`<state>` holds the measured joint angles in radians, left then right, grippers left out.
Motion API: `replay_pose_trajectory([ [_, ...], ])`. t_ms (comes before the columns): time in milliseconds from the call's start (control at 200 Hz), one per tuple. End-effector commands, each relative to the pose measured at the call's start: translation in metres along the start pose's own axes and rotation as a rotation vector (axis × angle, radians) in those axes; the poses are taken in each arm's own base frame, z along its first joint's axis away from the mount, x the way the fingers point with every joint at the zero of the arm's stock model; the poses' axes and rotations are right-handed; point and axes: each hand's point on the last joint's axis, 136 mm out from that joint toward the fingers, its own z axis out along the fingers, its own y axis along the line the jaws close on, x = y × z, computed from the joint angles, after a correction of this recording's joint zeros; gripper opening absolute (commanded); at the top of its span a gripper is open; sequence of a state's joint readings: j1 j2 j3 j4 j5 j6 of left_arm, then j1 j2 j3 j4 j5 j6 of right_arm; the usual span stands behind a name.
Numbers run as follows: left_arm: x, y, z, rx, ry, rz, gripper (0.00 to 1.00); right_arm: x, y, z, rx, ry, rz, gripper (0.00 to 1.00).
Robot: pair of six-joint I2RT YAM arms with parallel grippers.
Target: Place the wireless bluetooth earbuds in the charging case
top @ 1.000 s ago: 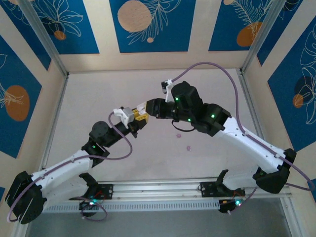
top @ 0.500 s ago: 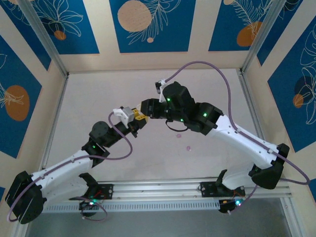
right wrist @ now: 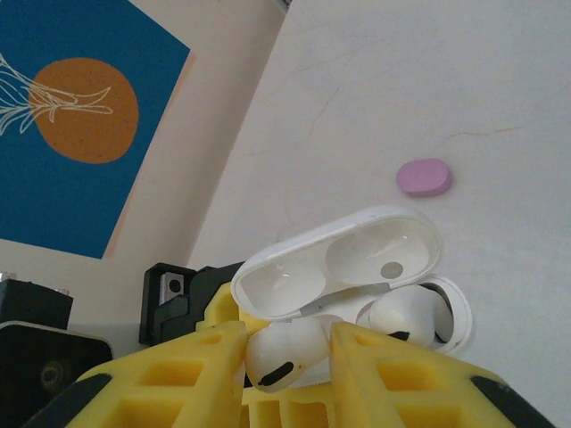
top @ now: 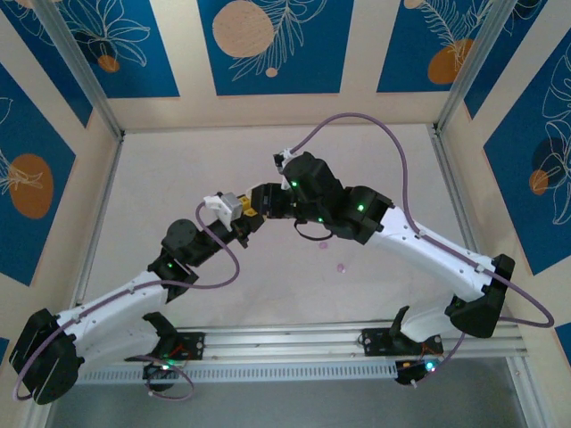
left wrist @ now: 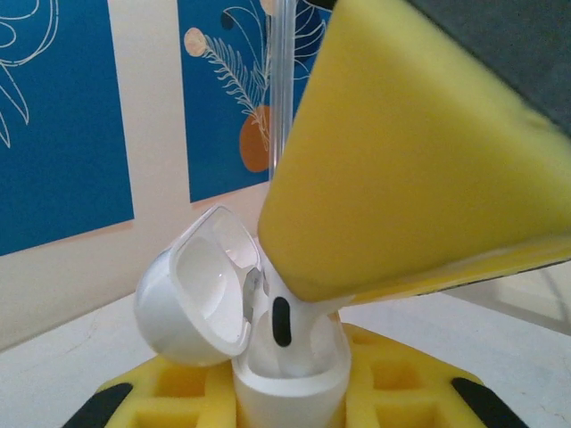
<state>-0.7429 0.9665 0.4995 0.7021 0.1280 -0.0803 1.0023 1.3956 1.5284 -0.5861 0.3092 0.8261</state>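
My left gripper (top: 244,217) (left wrist: 290,397) is shut on the base of a white charging case (left wrist: 294,379) (right wrist: 451,316), held upright with its lid (left wrist: 201,285) (right wrist: 343,259) open. One white earbud (right wrist: 406,316) sits in a socket of the case. My right gripper (top: 260,201) (right wrist: 287,346) is opening around a second white earbud (right wrist: 281,355) (left wrist: 284,321), right at the case's open mouth beside the seated one. Its tip reaches into the case body in the left wrist view. A big yellow finger (left wrist: 410,152) of the right gripper hangs over the case.
A small pink oval piece (right wrist: 424,176) lies on the pale table beyond the case. Two tiny pink pieces (top: 326,242) (top: 341,267) lie on the table under the right arm. Aluminium posts (top: 89,80) and patterned walls ring the table.
The right arm has swung left and come closer to the left gripper, carrying its earbud up to the open case. The left arm has stayed still.
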Motion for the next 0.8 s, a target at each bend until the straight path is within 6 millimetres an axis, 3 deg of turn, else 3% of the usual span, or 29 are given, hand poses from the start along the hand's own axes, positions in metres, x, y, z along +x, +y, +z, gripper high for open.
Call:
replay_pose_trajectory([
  [0,-0.020,-0.003,-0.001,0.002,-0.076,-0.012,0.17,0.000,-0.001,-0.003,0.033,0.006,-0.026,0.33],
  [340,-0.020,-0.009,-0.001,0.033,-0.069,-0.007,0.17,-0.005,0.007,-0.009,0.016,0.005,-0.044,0.41],
  [655,-0.014,-0.006,-0.005,0.016,-0.039,0.007,0.18,-0.023,0.035,-0.041,-0.101,-0.036,-0.085,0.45],
  [720,-0.010,-0.007,-0.006,0.022,-0.024,0.014,0.18,-0.029,0.034,-0.047,-0.106,-0.053,-0.099,0.45],
  [795,-0.006,-0.011,-0.009,0.043,-0.004,0.030,0.17,-0.039,0.019,-0.051,-0.076,-0.062,-0.082,0.45],
])
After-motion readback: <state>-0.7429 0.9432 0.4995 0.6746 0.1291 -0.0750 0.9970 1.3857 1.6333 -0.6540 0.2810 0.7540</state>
